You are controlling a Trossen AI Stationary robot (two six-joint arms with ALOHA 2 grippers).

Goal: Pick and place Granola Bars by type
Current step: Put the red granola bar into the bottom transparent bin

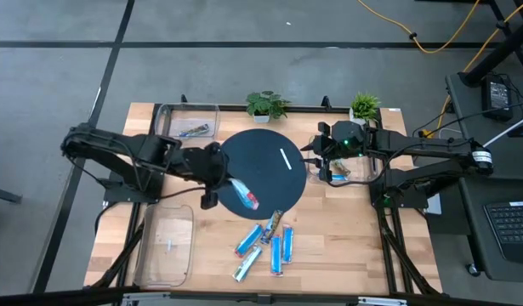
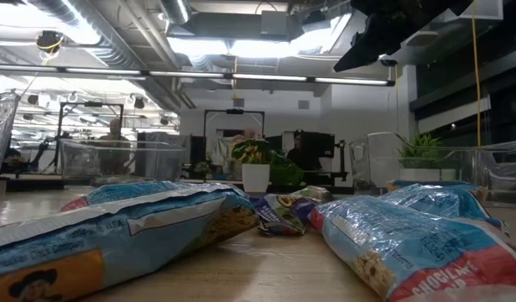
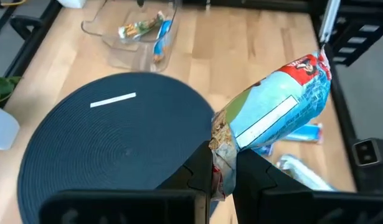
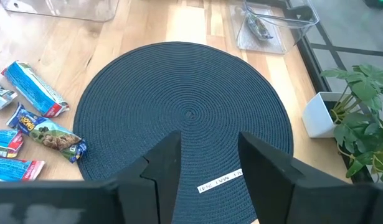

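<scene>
While my left gripper (image 3: 223, 177) has its fingers clamped on one end of a blue bar (image 3: 275, 112), I'd say I'm mid-carry on the sorting job, hanging just over the near-left edge of the round mat (image 1: 263, 170). That bar sticks straight out ahead of my fingers, long axis pointing across the near-left part of the mat and toward the loose pile (image 1: 265, 245) lying on the wood just past the mat's near edge. Next move, I reckon, is picking the right bin: one bin (image 1: 190, 121) sits beyond the mat's far-left side with a bar or two already in it, another bin (image 1: 165, 246) sits well to the mat's near left and looks almost bare. I'd want the bar swung lengthwise along the bin before letting go, since I'm only holding the crimped end and it could flop. My right gripper (image 4: 207, 163) hovers by the mat's right edge, fingers apart, holding nothing, near a third bin (image 1: 344, 167).
</scene>
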